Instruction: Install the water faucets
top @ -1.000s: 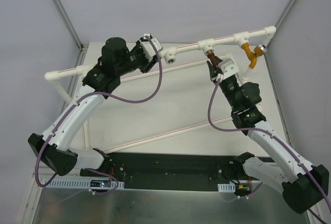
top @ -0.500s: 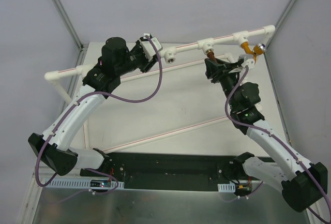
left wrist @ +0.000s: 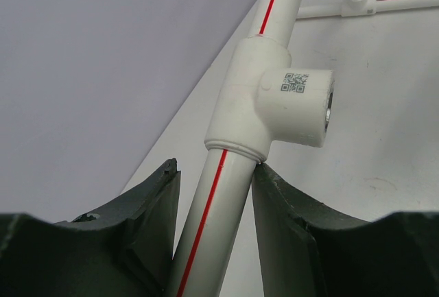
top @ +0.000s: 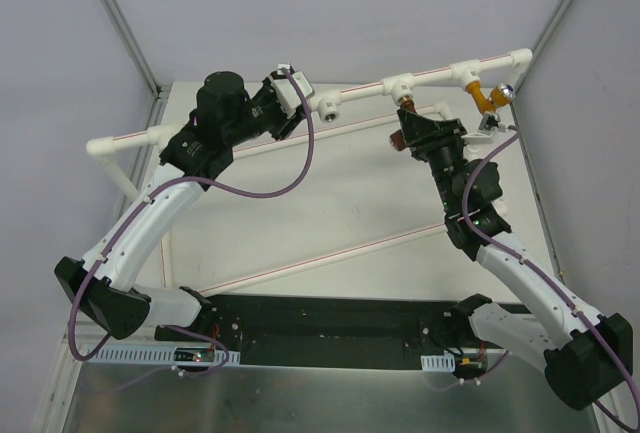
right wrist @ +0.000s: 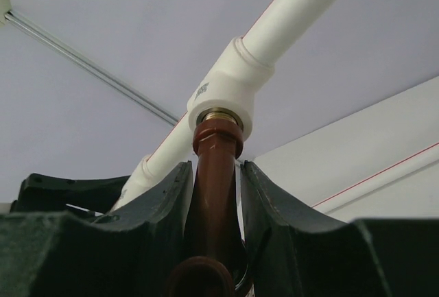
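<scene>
Between the jaws of my right gripper point(right wrist: 212, 172), pressed together on its stem, sits the reddish-brown faucet point(right wrist: 214, 201). Its upper end meets the brass-ringed mouth of a white tee socket point(right wrist: 230, 84), at 12 o'clock from the jaws in the wrist view. My left gripper point(left wrist: 214, 170) pinches the white pipe point(left wrist: 199, 235) just below an empty tee point(left wrist: 274, 98).

Risk: if the stem sits tilted to the socket axis, the thread may cross and bind. If my grip slips on the smooth plastic, the turn will not carry over.

The faucet is glossy and round-stemmed, with a thicker collar at the socket. In the overhead view an orange-yellow faucet point(top: 485, 103) hangs from the next tee, at 3 o'clock from the brown one.
</scene>
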Available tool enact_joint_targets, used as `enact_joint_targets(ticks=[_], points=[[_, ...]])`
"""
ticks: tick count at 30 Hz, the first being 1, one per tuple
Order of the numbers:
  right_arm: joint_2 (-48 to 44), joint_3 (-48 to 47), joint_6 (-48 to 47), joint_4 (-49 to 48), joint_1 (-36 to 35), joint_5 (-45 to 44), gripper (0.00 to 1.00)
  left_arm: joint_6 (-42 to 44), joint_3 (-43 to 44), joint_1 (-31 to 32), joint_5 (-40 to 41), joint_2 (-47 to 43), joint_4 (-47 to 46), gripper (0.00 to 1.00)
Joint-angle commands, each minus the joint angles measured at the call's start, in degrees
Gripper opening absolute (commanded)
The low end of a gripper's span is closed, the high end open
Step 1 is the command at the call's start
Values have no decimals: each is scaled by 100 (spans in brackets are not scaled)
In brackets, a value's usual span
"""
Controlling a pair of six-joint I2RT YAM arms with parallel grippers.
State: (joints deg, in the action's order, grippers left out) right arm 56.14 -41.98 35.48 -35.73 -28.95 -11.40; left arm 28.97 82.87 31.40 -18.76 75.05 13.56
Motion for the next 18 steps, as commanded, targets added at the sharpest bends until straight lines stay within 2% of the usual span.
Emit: enact_joint_targets(ticks=[1,10,18], points=[[64,-91,1293,311,30,-205,0,-1526,-570,218,-857,282,2370,0],[-94,-92,3401,611,21,-556,0,-1517,-588,218,-813,256,2362,0],[-191,374,4887,154,30,-662,0,-1535,-588,209,-787,265,2370,0]])
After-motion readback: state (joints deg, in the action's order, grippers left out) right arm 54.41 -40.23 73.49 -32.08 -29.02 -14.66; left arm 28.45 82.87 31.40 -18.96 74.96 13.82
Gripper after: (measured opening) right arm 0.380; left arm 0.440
